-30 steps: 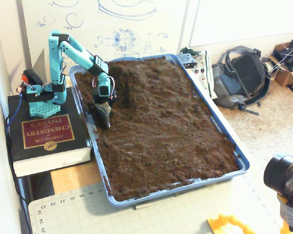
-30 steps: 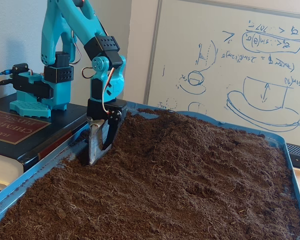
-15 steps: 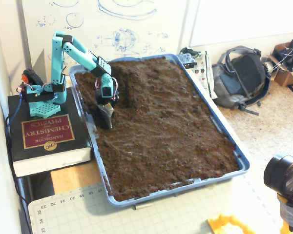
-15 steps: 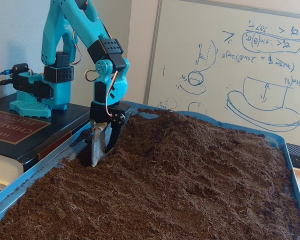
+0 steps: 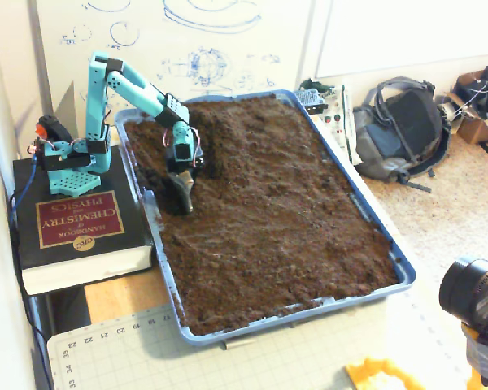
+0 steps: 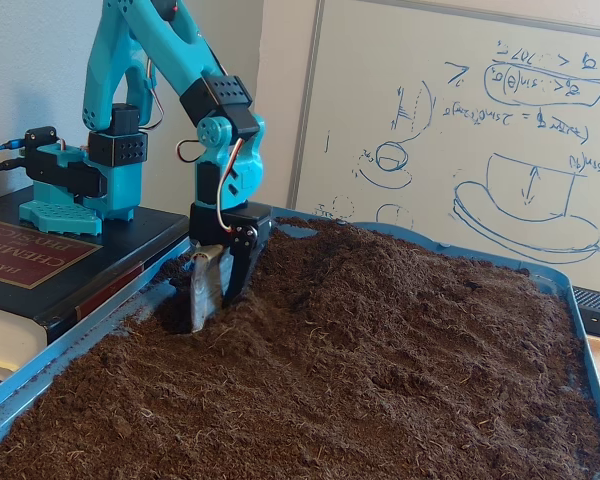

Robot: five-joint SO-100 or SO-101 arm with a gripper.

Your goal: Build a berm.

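**Gripper has shifted right along the tray's left wall, tip in the soil**

Since a second ago we see the gripper (image 5: pixel 183 195) slide away from the tray wall, toward the tray's middle, and its wrist stays at about the same height; in the low fixed view it (image 6: pixel 202 310) now stands further right, leaving a shallow trough beside the wall.

The blue tray (image 5: pixel 403 272) is filled nearly rim to rim with dark brown crumbly soil (image 5: pixel 285 219). The berm (image 5: pixel 211 134) is a raised ridge in the far left part of the tray, just behind the gripper; in the low view it (image 6: pixel 300 250) rises right of the fingers. The rest of the soil lies lower and rough.

The teal arm (image 5: pixel 126 81) is mounted on a thick book (image 5: pixel 73 223) beside the tray's left wall. It rises from the base, folds forward over the rim, and the wrist points almost straight down, slightly tilted. The fingers' lower ends are sunk in the soil. We see them close together with a narrow gap higher up, nothing gripped; whether the tips meet we cannot tell.
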